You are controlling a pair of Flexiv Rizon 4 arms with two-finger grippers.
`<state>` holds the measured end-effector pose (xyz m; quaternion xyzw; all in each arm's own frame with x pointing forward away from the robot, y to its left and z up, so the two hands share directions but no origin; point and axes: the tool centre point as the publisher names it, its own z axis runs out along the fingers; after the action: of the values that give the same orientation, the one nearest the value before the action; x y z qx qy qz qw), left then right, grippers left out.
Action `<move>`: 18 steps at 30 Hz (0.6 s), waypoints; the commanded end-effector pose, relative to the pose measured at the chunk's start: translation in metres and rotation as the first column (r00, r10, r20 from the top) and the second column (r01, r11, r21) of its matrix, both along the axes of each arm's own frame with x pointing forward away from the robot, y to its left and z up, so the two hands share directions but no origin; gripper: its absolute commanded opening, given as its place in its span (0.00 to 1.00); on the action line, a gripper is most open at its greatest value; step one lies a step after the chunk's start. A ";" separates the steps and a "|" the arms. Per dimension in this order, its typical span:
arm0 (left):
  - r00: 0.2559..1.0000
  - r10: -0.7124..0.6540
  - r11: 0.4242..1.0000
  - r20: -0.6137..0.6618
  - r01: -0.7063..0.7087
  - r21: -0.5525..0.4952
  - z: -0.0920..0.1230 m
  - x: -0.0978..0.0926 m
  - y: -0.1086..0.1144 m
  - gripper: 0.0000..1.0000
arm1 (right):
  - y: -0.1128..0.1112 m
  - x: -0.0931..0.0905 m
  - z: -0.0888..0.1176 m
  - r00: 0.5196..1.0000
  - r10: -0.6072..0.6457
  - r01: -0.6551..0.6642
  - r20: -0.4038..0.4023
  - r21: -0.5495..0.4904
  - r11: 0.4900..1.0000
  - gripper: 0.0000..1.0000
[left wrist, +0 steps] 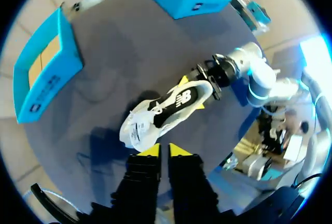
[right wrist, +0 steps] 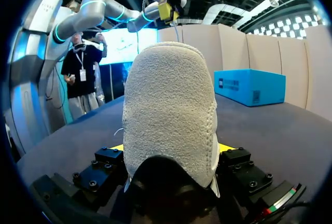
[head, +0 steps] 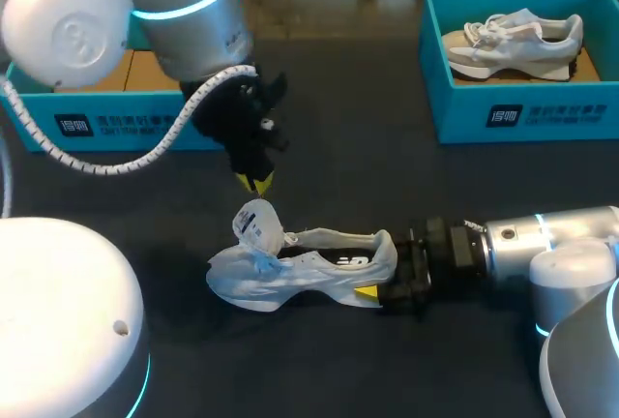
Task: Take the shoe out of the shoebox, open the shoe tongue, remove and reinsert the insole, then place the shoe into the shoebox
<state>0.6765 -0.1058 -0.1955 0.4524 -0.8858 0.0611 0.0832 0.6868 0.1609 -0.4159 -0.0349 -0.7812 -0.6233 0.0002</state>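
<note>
Right wrist view: nubbly rounded shoe (right wrist: 171,115)

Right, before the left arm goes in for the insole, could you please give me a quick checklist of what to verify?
1. Shoe out of its box and on the table: ok.
2. Right gripper shut on the heel from both sides: ok.
3. Tongue lifted away from the opening: ok.
4. Left gripper free: ok, it hangs just above the tongue, fingers together, holding nothing.
5. Insole seated and reachable: cannot tell, the inside of the shoe is dark.
6. Shoebox at the left ready for the return: ok, the floor that shows is bare.
</note>
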 end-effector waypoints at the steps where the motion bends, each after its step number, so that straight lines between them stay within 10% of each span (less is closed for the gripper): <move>1: 0.978 -0.209 0.974 -0.023 0.211 0.081 0.008 0.010 -0.018 0.00 | 0.002 0.000 -0.001 1.000 0.000 0.000 0.000 -0.002 1.000 0.00; 10: 0.798 -0.577 0.809 -0.174 0.588 0.013 0.005 0.017 -0.044 0.00 | 0.002 0.000 -0.001 1.000 0.000 0.000 0.000 -0.002 1.000 0.00; 18: 0.798 -0.577 0.809 -0.174 0.588 0.013 0.005 0.017 -0.044 0.00 | 0.002 0.000 -0.001 1.000 0.000 0.000 0.000 -0.002 1.000 0.00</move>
<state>0.6842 -0.1455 -0.1894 0.1807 -0.9746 0.0154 0.1315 0.6868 0.1609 -0.4158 -0.0349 -0.7811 -0.6234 0.0002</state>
